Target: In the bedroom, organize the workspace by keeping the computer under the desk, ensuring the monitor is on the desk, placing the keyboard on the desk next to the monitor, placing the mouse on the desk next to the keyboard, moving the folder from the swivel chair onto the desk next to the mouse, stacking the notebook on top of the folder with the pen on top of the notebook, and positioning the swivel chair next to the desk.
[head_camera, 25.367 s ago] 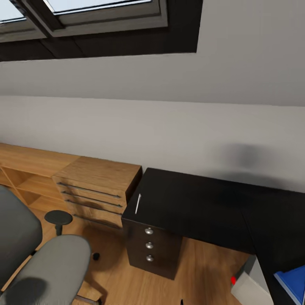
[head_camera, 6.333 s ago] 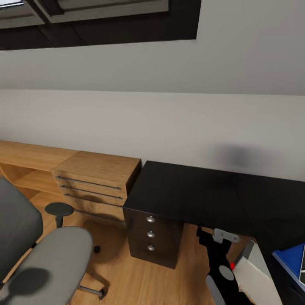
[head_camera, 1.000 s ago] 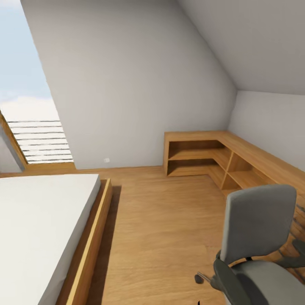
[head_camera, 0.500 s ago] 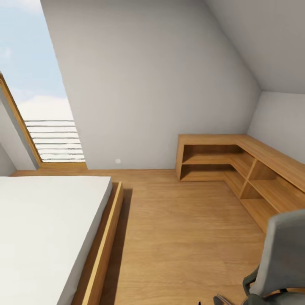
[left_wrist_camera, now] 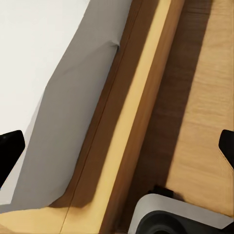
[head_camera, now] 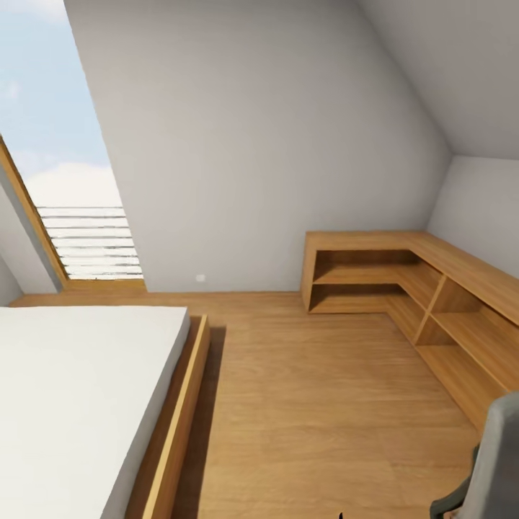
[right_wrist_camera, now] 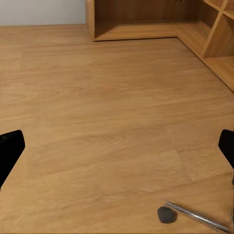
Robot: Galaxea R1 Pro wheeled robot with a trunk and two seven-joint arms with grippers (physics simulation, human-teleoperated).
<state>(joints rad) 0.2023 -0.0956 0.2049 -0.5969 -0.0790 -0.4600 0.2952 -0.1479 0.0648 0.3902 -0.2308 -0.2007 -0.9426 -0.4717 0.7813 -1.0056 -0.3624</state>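
1. Chair (head_camera: 494,468) was the one task thing around, just its grey back poking in at the head view's lower right corner; one caster and a chrome leg (right_wrist_camera: 192,216) showed on the floor in the right wrist view. Desk, folder and the rest weren't in sight.
2. Left gripper (left_wrist_camera: 117,148) had its fingers spread wide, one dark tip (left_wrist_camera: 9,146) at each edge of its view, nothing between them. Right gripper (right_wrist_camera: 117,148) was the same deal: tips (right_wrist_camera: 9,148) far apart, holding nothing.
3. Step in hand looked like driving around, probably lining up on the chair to bring it to the desk. I'd say turn slowly, keep both arms tucked, and get the chair back centred before reaching, since casters will roll away from a sloppy push.
4. Left arm hung over the bed (left_wrist_camera: 53,63) and its wooden frame (left_wrist_camera: 136,112), close by, so swinging that side risked a bump.
5. Floor (head_camera: 310,389) was bare wood planks. Low corner shelves (head_camera: 389,270) sat against the grey wall under a sloped ceiling, with a slanted window (head_camera: 50,166) beyond the bed.
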